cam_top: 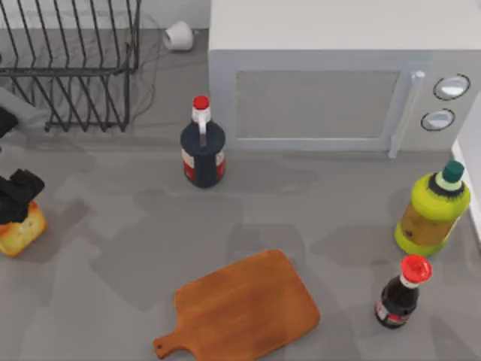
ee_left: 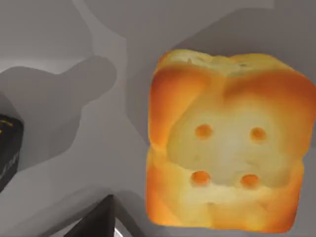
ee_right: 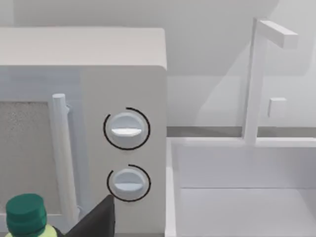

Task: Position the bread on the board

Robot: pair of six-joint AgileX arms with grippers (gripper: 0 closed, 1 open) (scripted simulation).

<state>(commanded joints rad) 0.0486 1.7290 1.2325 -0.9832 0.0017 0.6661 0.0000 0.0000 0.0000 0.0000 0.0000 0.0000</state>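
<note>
The bread (cam_top: pixel 19 235), a golden chunk with an orange-brown crust, rests on the table at the far left. My left gripper (cam_top: pixel 20 197) hangs open just above its far side, with nothing between its fingers. The left wrist view looks straight down on the bread (ee_left: pixel 224 143), with one dark fingertip (ee_left: pixel 98 223) beside it and apart from it. The reddish-brown board (cam_top: pixel 248 307) lies near the front middle, its handle pointing front-left. My right arm is parked off to the right; one of its dark fingertips (ee_right: pixel 96 222) shows before the microwave, and the gripper is open.
A dark bottle with a red cap (cam_top: pixel 202 147) stands mid-table between the bread and the microwave (cam_top: pixel 323 98). A yellow-green bottle (cam_top: pixel 432 210) and a small dark bottle (cam_top: pixel 400 292) stand at the right. A wire rack (cam_top: pixel 71 64) sits at the back left.
</note>
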